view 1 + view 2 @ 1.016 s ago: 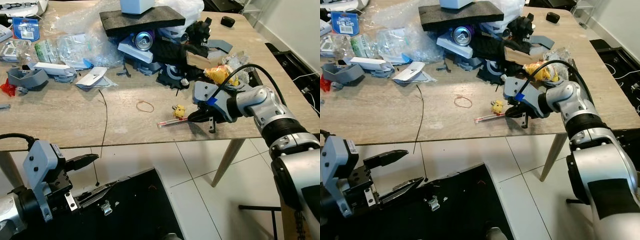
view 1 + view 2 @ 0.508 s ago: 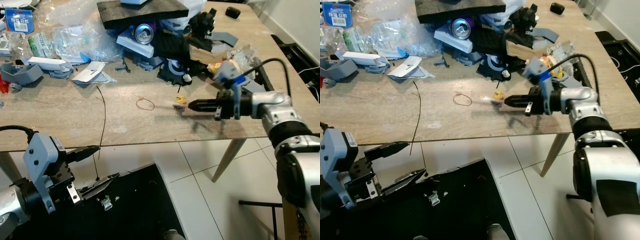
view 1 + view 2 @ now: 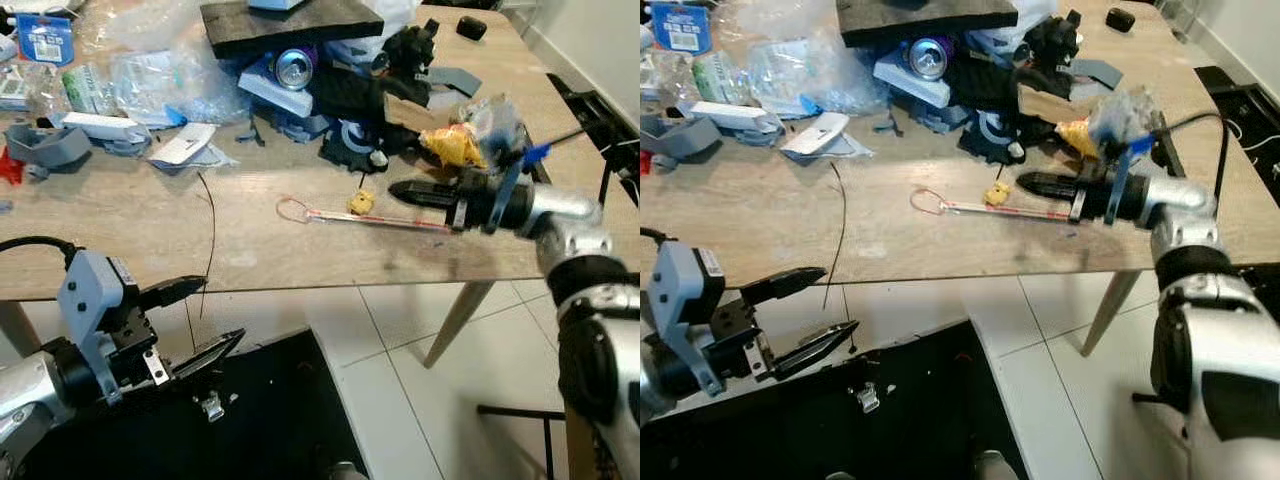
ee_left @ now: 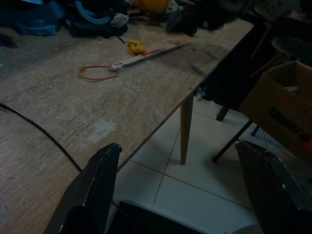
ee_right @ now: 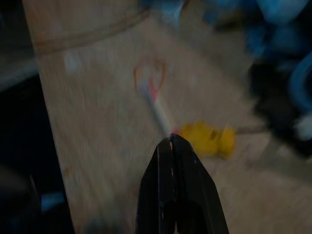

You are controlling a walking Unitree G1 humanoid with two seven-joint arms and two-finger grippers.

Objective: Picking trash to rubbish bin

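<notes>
Barely underway, the right tool (image 3: 400, 189) pinches shut above a thin red-and-white stick (image 3: 365, 218) lying on the cluttered surface (image 3: 120, 230), while the left tool (image 3: 195, 320) hangs wide open below.

I'm looking along the right gripper (image 5: 171, 142), whose two black fingers are pressing together over the wooden table (image 5: 92, 126). A thin red-and-white stick (image 5: 155, 105) is running from their tips to an orange rubber band (image 5: 149, 73). A yellow scrap (image 5: 207, 139) is lying just beside the tips.
</notes>
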